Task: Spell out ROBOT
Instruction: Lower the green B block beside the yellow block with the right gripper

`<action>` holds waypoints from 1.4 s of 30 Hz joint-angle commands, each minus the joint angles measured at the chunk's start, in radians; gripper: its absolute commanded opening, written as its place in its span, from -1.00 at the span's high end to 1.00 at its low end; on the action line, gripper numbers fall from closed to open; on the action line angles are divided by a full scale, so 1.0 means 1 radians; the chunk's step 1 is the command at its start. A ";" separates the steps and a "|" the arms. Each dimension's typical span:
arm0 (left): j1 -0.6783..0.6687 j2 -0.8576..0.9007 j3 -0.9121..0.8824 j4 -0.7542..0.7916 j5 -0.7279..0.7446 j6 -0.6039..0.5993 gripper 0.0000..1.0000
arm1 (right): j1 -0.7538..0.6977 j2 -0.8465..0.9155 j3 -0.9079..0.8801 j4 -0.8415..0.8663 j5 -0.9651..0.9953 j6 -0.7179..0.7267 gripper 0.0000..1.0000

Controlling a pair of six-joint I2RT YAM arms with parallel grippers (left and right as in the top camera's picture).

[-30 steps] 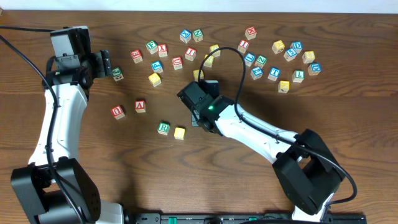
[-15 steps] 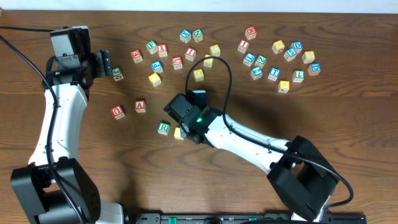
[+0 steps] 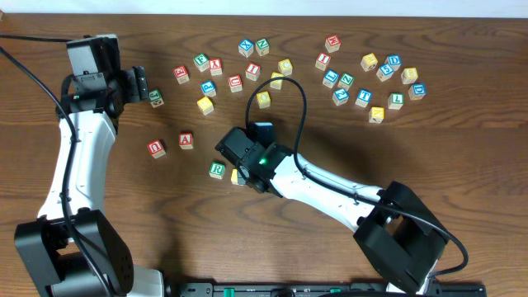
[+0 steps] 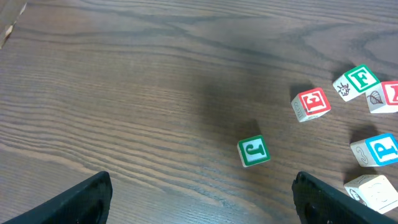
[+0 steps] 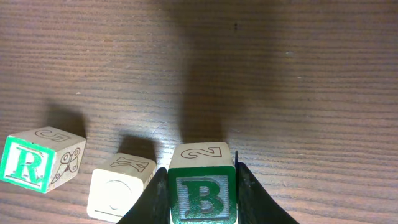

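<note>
The step in hand, as I judge it, is seating the third letter. The table (image 3: pixel 462 157) carries the word near its middle, a little toward the near edge. The right arm (image 3: pixel 330 183) reaches there, and the right gripper (image 5: pixel 202 206) is clamped on the green-framed B cube (image 5: pixel 200 194), one finger on each side face. The B hangs just right of the yellow-faced O cube (image 5: pixel 117 191), with the green-framed R cube (image 5: pixel 26 163) further left. I cannot tell whether the B touches the wood.

To do this well, lower it square, keep the letter face up and line its front edge with the O, which sits slightly askew. Leave room for the left finger to open without nudging the O, then release and lift straight up.

The left gripper (image 4: pixel 202 202) hovers near the far left corner, spread wide and empty over a green J cube (image 4: pixel 254 152).

Counts:
- One table, two arms, two grippers
- Three cubes at the word
- Two red-framed cubes, A (image 3: pixel 186 139) and U (image 3: pixel 156 148), to its left
- About two dozen loose cubes along the far edge, too bunched for an exact count, with the blue-framed T cube (image 3: pixel 363 97) among them
</note>
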State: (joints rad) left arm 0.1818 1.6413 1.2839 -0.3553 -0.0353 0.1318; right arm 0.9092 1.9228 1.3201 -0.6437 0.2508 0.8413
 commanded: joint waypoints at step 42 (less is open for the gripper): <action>0.005 0.012 -0.005 0.004 0.001 0.006 -0.82 | 0.015 0.014 -0.066 0.069 0.020 0.088 0.77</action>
State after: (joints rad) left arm 0.1818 1.6413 1.2839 -0.3538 -0.0353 0.1318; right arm 0.9096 1.9236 1.2678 -0.5785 0.2577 0.8940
